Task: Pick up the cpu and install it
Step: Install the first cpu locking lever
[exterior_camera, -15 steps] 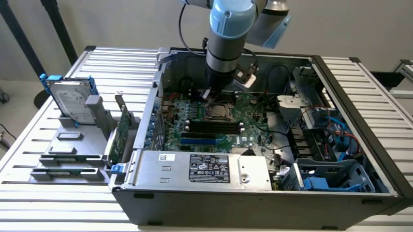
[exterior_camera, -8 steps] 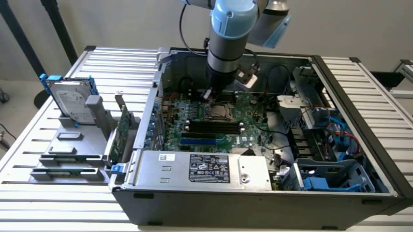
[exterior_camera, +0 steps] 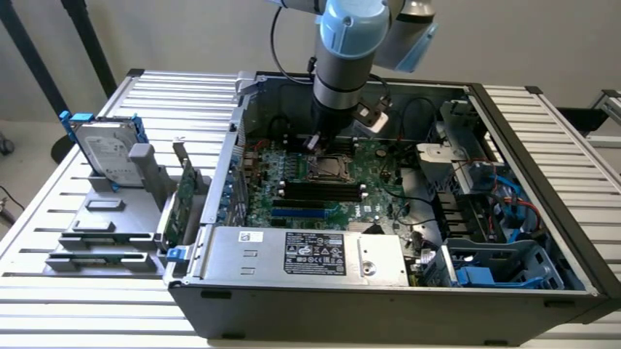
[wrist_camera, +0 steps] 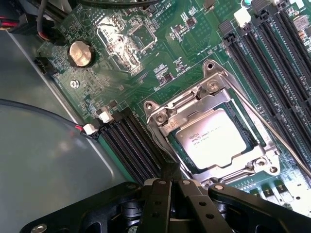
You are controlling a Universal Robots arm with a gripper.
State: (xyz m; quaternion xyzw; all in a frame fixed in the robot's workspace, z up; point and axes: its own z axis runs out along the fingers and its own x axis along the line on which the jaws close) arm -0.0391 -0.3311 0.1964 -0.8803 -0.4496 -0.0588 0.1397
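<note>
One cpu in its socket, shut empty pincer beside it

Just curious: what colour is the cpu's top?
Dull silver; the cpu shows best in the wrist view.

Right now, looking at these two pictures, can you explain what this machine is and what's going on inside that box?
It is a robot arm reaching down into an open desktop computer case that lies on a slatted metal table. One picture is from a camera off to the side; the other is from a camera on the arm's wrist, looking down past its black gripper, whose fingers are shut and hold nothing. Below it is the green motherboard. The cpu, a small silver square, sits in its metal socket frame. A spare hard drive stands in a rack beside the case.
</note>
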